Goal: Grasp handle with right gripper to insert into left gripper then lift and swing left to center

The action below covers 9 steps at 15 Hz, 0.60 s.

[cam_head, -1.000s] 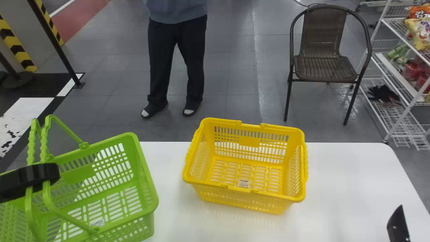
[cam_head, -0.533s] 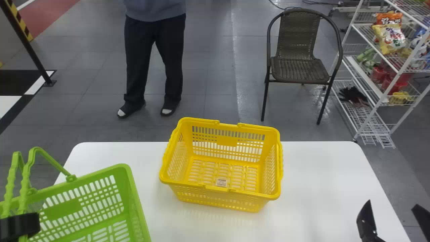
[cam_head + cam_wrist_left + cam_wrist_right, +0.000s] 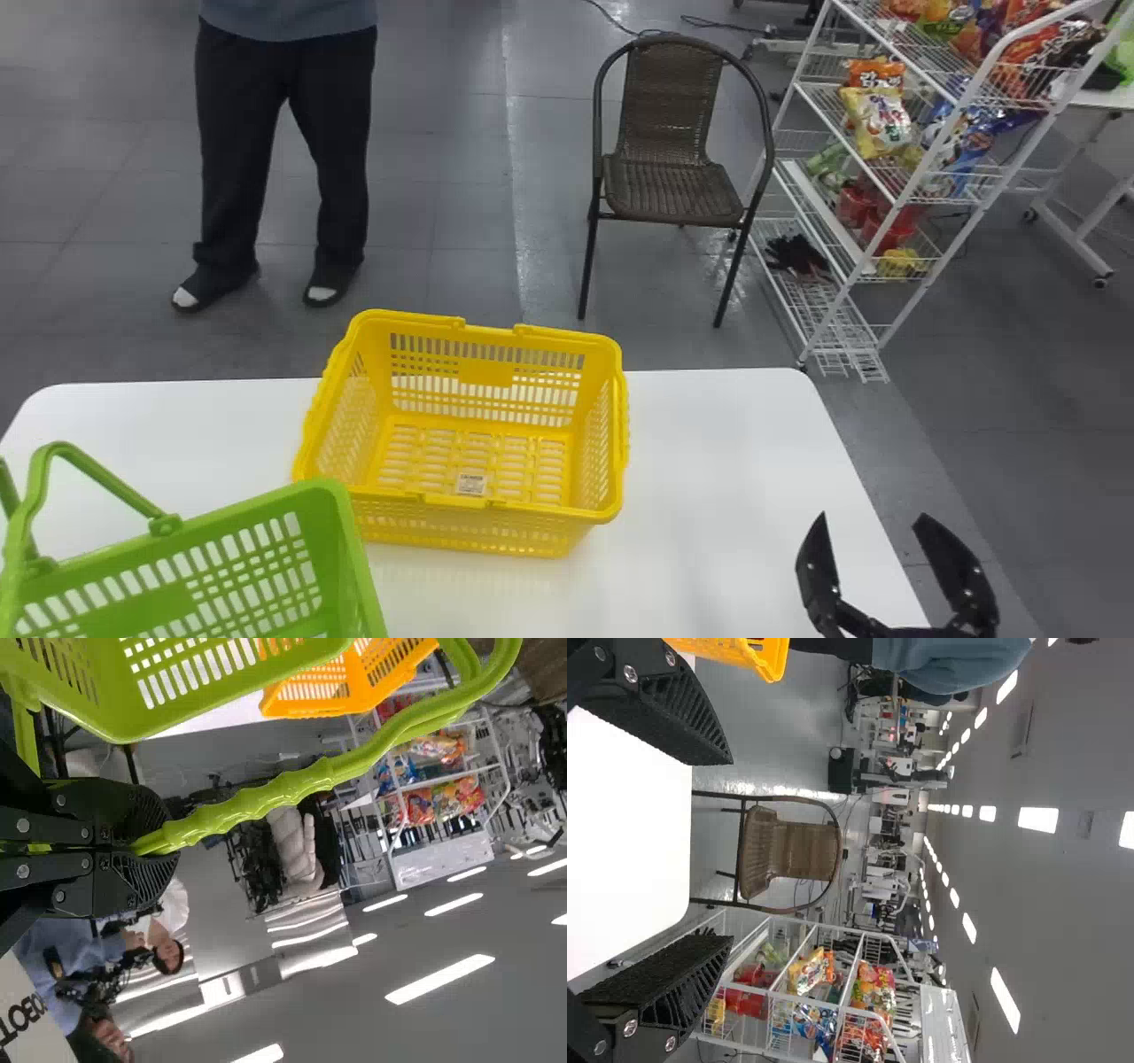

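Gripping grn handle (image 3: pixel 266 799) at ridged part w/ L gripper (image 3: pixel 168 842), clenched. R gripper (image 3: pixel 872 514) at lower R of head view, jaws spread wide, holding nothing. Find grn bskt (image 3: pixel 332 523) at lower L, cut by frame edge, overlapping yel bskt (image 3: pixel 487 372) in view; can't tell if touching. Looks like moulded plastic: prob. light, stiff at rim, slight give in slotted walls. Handle prob. slick, free to turn at pivot (image 3: pixel 165 525), so expect tilt/sway if held off-ctr. Best taken mid-grip, both bars tog., firm pinch, then lifted slowly.
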Motion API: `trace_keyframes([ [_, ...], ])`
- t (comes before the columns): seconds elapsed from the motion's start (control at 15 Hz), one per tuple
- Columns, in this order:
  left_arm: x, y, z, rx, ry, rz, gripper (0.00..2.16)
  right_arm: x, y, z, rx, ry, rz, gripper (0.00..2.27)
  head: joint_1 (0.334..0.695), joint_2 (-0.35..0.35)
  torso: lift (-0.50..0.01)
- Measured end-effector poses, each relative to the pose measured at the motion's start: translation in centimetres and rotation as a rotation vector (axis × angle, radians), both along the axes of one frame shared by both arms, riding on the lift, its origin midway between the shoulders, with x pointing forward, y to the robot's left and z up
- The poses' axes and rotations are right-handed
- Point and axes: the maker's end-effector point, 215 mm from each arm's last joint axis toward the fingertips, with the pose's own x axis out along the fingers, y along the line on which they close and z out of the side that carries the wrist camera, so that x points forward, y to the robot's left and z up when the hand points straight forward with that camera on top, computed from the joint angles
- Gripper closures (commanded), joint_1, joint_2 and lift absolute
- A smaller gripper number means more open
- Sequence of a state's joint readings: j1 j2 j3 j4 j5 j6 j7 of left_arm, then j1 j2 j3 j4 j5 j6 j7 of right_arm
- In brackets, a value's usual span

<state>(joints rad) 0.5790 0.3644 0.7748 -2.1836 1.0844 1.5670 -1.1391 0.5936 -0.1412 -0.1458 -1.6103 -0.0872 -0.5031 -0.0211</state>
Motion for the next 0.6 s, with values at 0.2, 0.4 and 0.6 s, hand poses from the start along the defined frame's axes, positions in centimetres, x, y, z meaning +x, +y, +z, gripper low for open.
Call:
trace_keyframes([
  [0.2, -1.6, -3.3, 0.1, -0.045, 0.009, -0.060, 1.98, 0.0, 0.2, -0.1, 0.000, 0.002, 0.009, 0.11, 0.695, -0.264, 0.000],
  [0.4, -3.1, -6.0, -0.3, -0.099, 0.043, -0.114, 1.98, 0.0, 0.4, -0.1, 0.001, 0.001, 0.013, 0.11, 0.695, -0.334, 0.000],
  [0.6, -3.8, -9.0, 0.0, -0.140, 0.037, -0.158, 1.97, 0.1, 0.6, -0.2, 0.004, 0.002, 0.016, 0.11, 0.695, -0.350, 0.000],
])
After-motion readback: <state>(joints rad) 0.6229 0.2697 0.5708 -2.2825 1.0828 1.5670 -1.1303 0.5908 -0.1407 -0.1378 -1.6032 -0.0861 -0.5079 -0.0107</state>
